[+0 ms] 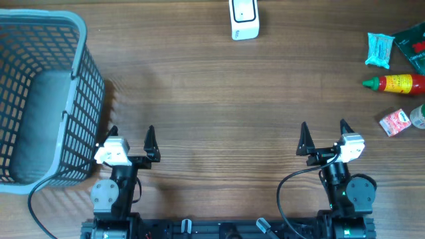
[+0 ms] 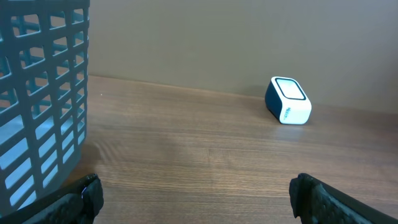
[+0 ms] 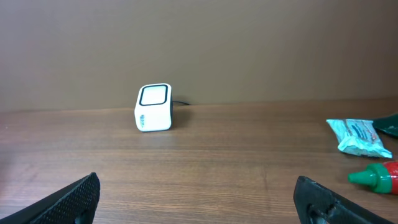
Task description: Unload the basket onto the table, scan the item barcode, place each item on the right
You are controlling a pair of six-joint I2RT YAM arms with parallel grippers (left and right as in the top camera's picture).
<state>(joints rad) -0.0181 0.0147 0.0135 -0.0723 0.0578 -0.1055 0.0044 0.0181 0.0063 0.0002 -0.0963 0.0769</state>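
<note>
right hand (image 1: 323, 127) spread wide, sauce bottle (image 1: 396, 83) well apart

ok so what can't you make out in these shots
- Grey plastic slatted basket: overhead, cut by the left edge.
- Dark green packet: overhead, cut by the right edge.
- Small red-and-white packet: overhead, print too small, no barcode readable.
- Red sauce bottle with green cap: right wrist, body cut by the right edge.
</note>
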